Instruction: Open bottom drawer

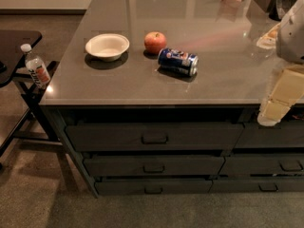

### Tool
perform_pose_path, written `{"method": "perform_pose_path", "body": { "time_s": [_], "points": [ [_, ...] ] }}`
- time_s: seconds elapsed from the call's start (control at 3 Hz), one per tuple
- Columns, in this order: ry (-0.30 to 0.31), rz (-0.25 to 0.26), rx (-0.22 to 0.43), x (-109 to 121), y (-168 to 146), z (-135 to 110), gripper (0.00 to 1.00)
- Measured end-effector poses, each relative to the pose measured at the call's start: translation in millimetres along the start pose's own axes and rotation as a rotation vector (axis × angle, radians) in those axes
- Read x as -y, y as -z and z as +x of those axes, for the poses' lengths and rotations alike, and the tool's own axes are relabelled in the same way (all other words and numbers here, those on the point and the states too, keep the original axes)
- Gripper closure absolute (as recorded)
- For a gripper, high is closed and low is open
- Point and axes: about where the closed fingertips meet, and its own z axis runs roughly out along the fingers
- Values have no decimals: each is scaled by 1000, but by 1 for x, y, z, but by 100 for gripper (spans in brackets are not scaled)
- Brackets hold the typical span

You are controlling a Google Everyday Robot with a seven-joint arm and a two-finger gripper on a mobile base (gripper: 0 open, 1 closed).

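1. The bottom drawer (118,186) sits shut at the foot of the left stack, just above the floor. Its centre handle (153,190) gives me a straight pull.
2. My gripper (274,109) hangs by the counter (142,87) edge, far right, well apart from that handle. It is fully open.
3. My arm (290,32) slants downward from the upper right, so I judge a low leftward reach is needed.

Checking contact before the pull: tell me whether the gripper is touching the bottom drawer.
Apart. The camera view shows the gripper at the counter edge, far right, well above the bottom drawer.
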Motion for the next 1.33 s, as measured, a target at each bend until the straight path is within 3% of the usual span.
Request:
{"method": "perform_pose_path", "body": {
  "time_s": [0.67,1.0,1.33],
  "points": [
    [7,-13,8,-2,-8,2,0],
    [50,-50,41,-21,-35,6,0],
    [134,-101,87,-57,-79,13,0]
  ]
}}
